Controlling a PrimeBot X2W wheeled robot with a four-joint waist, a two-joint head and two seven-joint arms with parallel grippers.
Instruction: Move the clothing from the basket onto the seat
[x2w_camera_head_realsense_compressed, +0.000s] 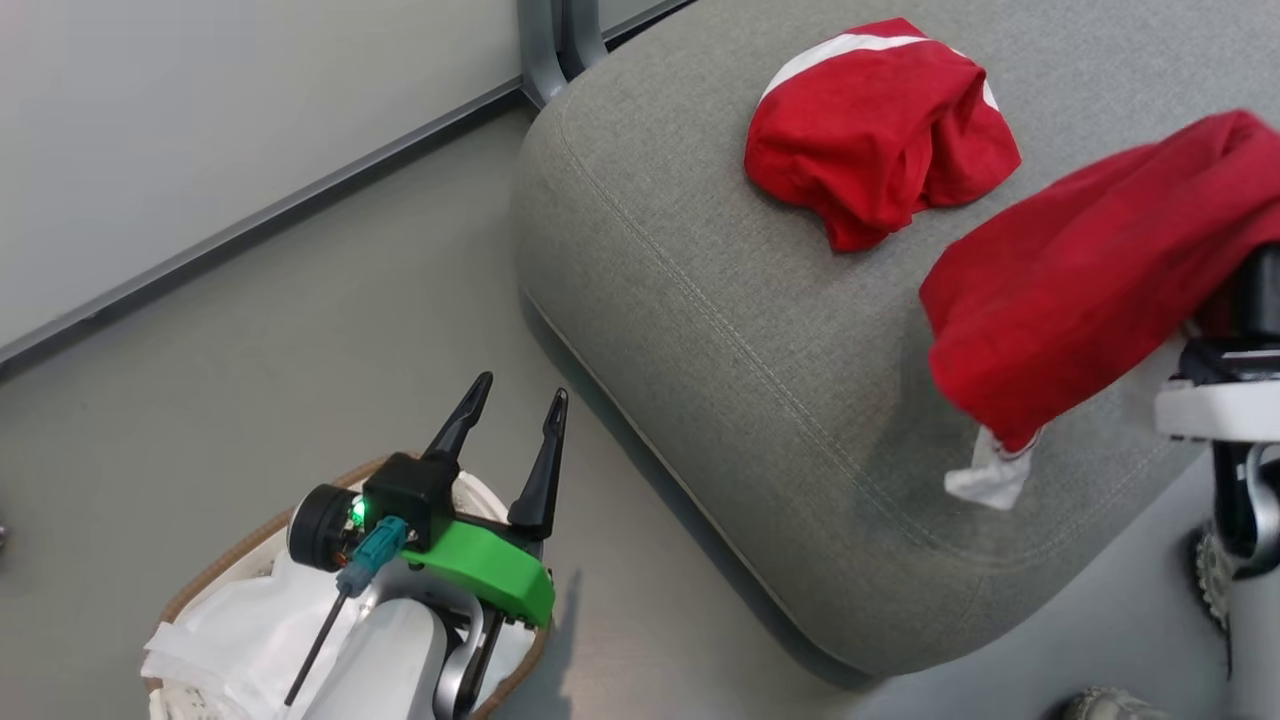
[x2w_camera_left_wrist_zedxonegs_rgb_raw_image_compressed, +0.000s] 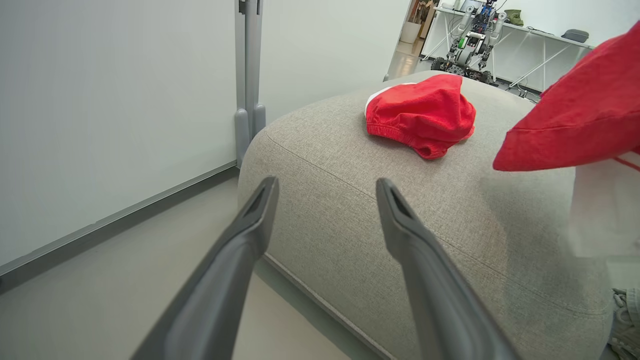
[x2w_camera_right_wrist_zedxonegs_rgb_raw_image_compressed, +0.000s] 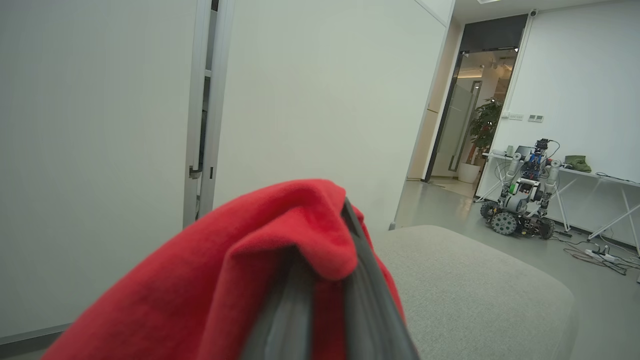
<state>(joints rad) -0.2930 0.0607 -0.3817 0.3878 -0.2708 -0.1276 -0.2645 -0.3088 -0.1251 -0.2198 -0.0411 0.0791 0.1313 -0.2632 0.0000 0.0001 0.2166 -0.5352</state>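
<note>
No text, brand or number can be read in any view. The white piece (x2w_camera_head_realsense_compressed: 990, 475) hanging under the red garment (x2w_camera_head_realsense_compressed: 1080, 290) shows no letters that I can make out. The small wall plates (x2w_camera_right_wrist_zedxonegs_rgb_raw_image_compressed: 522, 117) beside the doorway are too small to read.

Bright, even, diffuse indoor light in all views. Soft shadow on seat (x2w_camera_head_realsense_compressed: 700, 250) under the hanging red cloth (x2w_camera_head_realsense_compressed: 1080, 290), and a faint one on floor (x2w_camera_head_realsense_compressed: 300, 330) beside left gripper (x2w_camera_head_realsense_compressed: 521, 386). Wrist views: straight lines bow at edges, close-up fingers (x2w_camera_right_wrist_zedxonegs_rgb_raw_image_compressed: 360, 290) and cloth slightly soft.
</note>
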